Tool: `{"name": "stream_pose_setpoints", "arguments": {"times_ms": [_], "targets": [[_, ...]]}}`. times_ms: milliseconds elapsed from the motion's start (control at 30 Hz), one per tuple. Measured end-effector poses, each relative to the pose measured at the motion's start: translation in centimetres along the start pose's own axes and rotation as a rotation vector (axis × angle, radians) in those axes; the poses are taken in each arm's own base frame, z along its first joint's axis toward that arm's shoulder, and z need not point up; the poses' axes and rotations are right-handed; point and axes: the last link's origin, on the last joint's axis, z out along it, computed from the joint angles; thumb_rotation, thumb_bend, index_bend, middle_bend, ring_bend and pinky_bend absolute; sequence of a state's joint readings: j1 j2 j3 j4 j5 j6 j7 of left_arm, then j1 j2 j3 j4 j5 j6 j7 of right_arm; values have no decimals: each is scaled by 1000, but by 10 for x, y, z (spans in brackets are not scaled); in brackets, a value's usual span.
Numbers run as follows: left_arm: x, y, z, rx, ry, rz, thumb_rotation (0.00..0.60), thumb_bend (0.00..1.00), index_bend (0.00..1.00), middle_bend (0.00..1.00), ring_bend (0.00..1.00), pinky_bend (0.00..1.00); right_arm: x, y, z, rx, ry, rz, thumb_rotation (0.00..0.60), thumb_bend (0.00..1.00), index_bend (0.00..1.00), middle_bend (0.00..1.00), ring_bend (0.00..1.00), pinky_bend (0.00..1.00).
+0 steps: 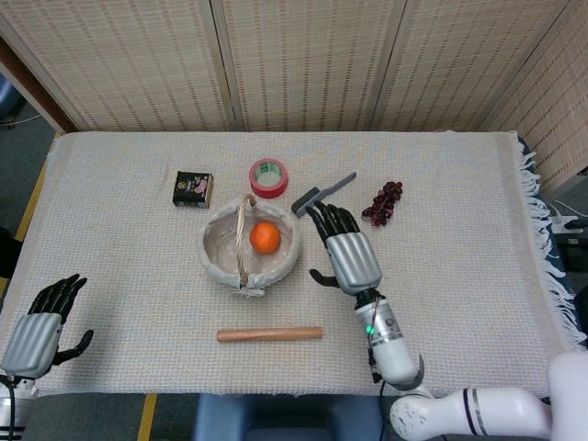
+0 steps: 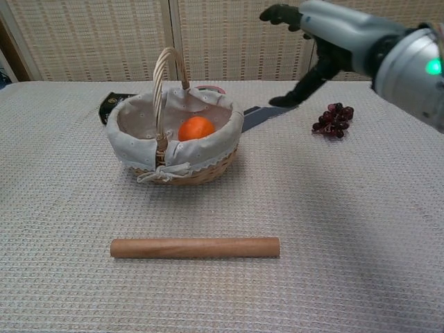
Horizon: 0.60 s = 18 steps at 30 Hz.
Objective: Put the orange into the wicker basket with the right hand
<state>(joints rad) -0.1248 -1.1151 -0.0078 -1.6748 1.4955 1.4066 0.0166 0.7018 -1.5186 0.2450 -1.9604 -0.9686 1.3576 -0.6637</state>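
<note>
The orange point(image 1: 265, 237) point(image 2: 195, 128) lies inside the wicker basket point(image 1: 220, 259) point(image 2: 208, 166), on its white cloth lining just right of the handle. My right hand point(image 1: 347, 253) point(image 2: 326, 31) hovers to the right of the basket, raised above the table, fingers spread and holding nothing. My left hand point(image 1: 37, 330) rests at the table's near left corner, fingers apart and empty; only the head view shows it.
A wooden rolling pin point(image 1: 269, 334) point(image 2: 195, 248) lies in front of the basket. Behind it are a red tape roll point(image 1: 268, 177), a small dark box point(image 1: 193, 189) and a grey brush point(image 1: 323, 194) point(image 2: 260, 115). A bunch of dark grapes point(image 1: 382, 203) point(image 2: 333, 119) lies right.
</note>
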Motion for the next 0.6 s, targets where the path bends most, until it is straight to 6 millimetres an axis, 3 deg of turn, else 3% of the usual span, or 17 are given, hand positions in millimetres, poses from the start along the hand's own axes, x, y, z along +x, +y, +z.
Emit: {"name": "stream_pose_setpoints", "arguments": {"times_ms": [167, 367, 600], "targets": [[-1, 1, 0, 0, 4, 12, 600, 347, 0, 0, 0, 80, 8, 68, -62, -78, -38, -165, 600, 100, 0, 0, 0, 58], [-2, 0, 0, 2, 11, 26, 600, 347, 0, 0, 0, 79, 1, 123, -140, -127, -80, -267, 600, 99, 0, 0, 0, 52], [-1, 2, 0, -7, 26, 35, 600, 347, 0, 0, 0, 79, 0, 172, -183, -146, -29, -378, 600, 99, 0, 0, 0, 51]]}}
